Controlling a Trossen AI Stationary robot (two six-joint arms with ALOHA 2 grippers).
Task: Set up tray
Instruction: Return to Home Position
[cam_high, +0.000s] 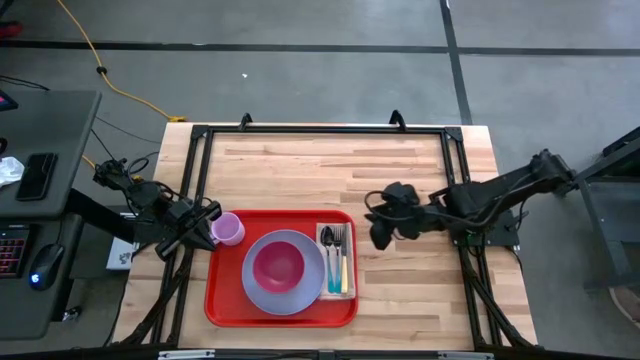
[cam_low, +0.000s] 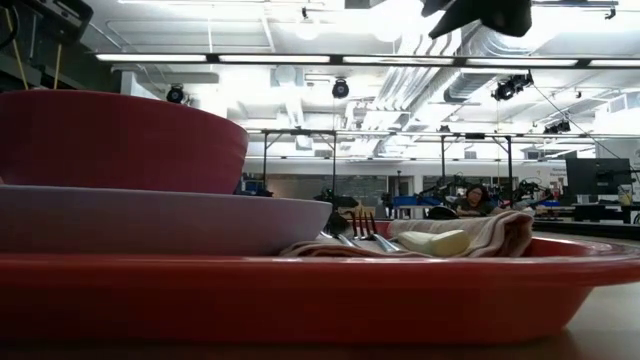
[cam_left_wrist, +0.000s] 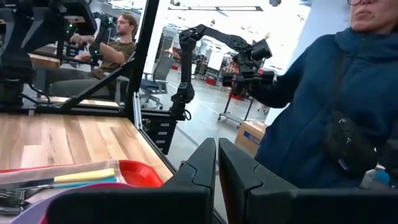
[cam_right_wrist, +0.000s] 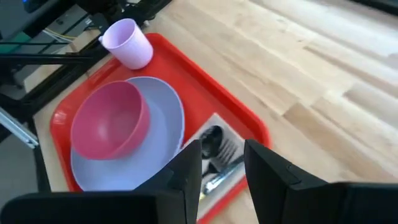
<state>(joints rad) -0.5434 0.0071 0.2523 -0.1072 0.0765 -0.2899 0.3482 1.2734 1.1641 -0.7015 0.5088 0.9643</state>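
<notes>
Tray (cam_high: 222, 300): red, laid flat on the worktop (cam_high: 330, 165) along its near edge, between the two arms and closer to the left arm.
Plate (cam_high: 300, 298): lilac, set in the middle of the tray.
Bowl (cam_high: 279, 264): pink, set upright on the plate.
Napkin (cam_high: 351, 245): tan, laid on the tray at the end toward the right arm, just beside the plate.
Spoon (cam_high: 329, 262): blue-handled, laid on the napkin, nearest the plate.
Fork (cam_high: 337, 258): blue-handled, laid between the spoon and the knife.
Knife (cam_high: 344, 265): yellow-handled, laid on the side of the napkin away from the plate.
Cup (cam_high: 229, 229): lilac, stood upright in the tray's far corner on the left arm's side.
Left gripper (cam_high: 207, 222): held at the tray's edge just beside the cup; its fingers (cam_left_wrist: 199, 171) are seen drawn together with only a slit between them, and nothing is held.
Right gripper (cam_high: 383, 236): held above bare worktop just past the napkin end of the tray; its fingers (cam_right_wrist: 186, 171) are seen parted by a narrow gap, and nothing is held.
Person (cam_left_wrist: 323, 124): seen beyond the worktop in a dark blue jacket.
</notes>
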